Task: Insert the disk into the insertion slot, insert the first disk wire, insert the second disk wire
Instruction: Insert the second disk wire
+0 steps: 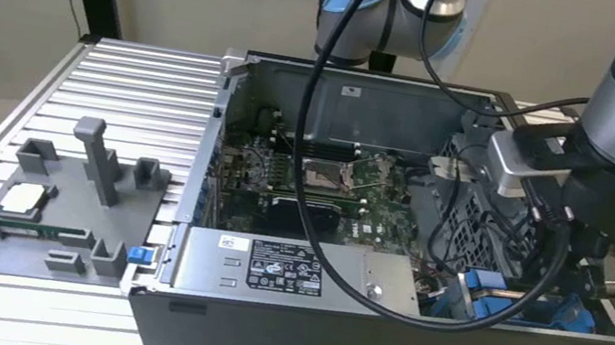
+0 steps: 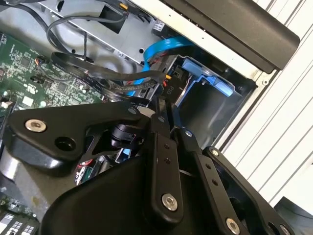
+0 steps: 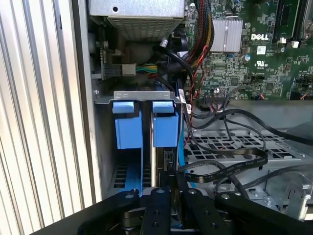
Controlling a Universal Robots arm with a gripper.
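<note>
Black cables [image 3: 230, 164] crowd the gripper [image 3: 168, 188], its fingers together beside the blue-railed insertion slot [image 3: 145, 125].

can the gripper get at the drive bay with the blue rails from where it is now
Probably yes. The gripper hangs right at the insertion slot, with the blue rails directly ahead in the first wrist view. Loose black cables lie beside it over the perforated cage and might snag, but none seem to cross the opening itself.
</note>
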